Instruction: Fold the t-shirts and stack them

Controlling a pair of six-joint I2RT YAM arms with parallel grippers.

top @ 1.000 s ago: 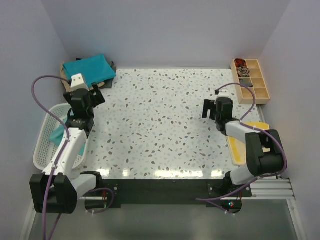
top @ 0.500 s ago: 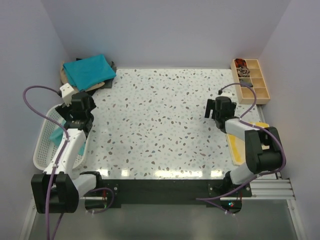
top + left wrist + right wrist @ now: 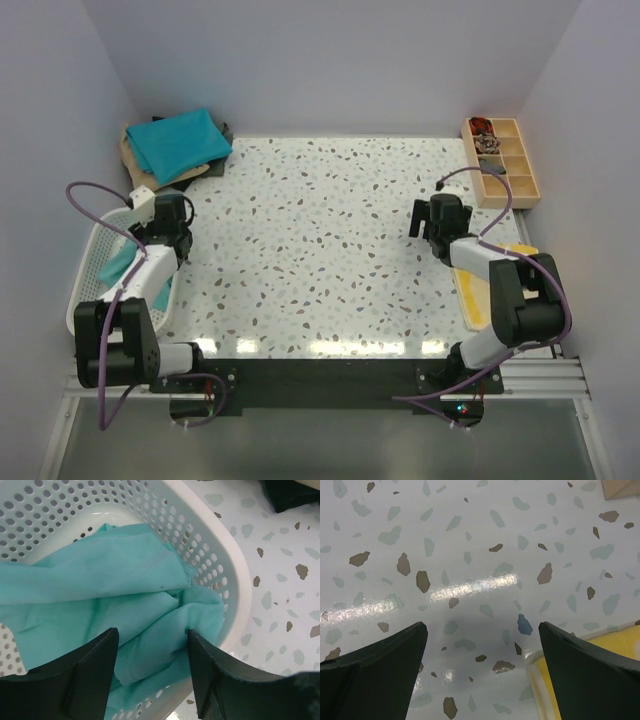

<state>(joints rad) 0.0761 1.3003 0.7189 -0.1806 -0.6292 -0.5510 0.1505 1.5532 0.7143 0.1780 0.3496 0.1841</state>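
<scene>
A crumpled light sea-green t-shirt [image 3: 100,590] lies in the white mesh basket [image 3: 235,580] at the table's left edge; it also shows in the top view [image 3: 118,265]. My left gripper [image 3: 152,670] is open and empty, its jaws spread just above the shirt's near fold. In the top view the left gripper [image 3: 165,228] hangs over the basket's [image 3: 90,300] far right corner. A folded teal-blue t-shirt [image 3: 178,142] lies on top of tan and dark folded shirts at the back left. My right gripper [image 3: 482,670] is open and empty over bare table [image 3: 432,215].
A flat yellow sheet [image 3: 480,290] lies at the right edge, its corner under my right gripper's right finger [image 3: 620,665]. A wooden compartment tray [image 3: 505,165] stands at the back right. Walls close in on the left, back and right.
My left gripper has swung back from beside the folded stack toward me and down over the basket. The right gripper has shifted slightly right and stayed open.
</scene>
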